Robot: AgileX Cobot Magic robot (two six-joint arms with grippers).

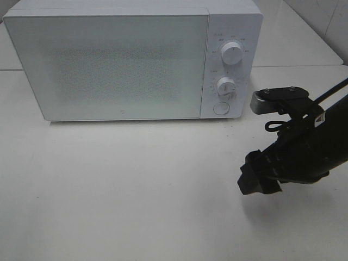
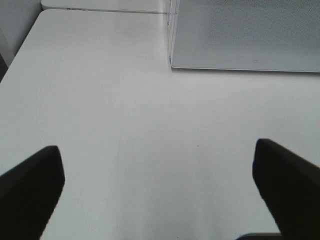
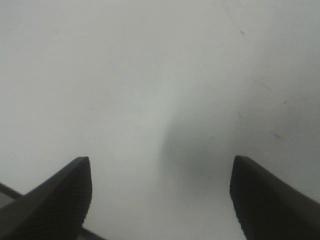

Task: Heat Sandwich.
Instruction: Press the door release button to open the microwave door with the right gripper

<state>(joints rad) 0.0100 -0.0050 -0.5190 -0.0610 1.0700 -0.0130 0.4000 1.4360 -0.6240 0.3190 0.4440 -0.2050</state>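
— Two things were asked: where the sandwich lay, and how the jaws were set.
— Its place could not be told; the microwave (image 1: 109, 65) was shut. The left gripper (image 2: 157, 147) and right gripper (image 3: 161, 160) were spread open, empty, above the table (image 1: 136, 190).

The microwave (image 1: 231, 22) had a smooth white casing, apparently plastic, with a faint sheen. Its door (image 1: 109, 65) looked glossy, with a finely speckled panel at the middle. The table (image 1: 136, 190) was white, smooth and softly reflective. The left gripper (image 2: 156, 147) and right gripper (image 3: 160, 159) had matt black fingers (image 3: 55, 200), seemingly plastic.
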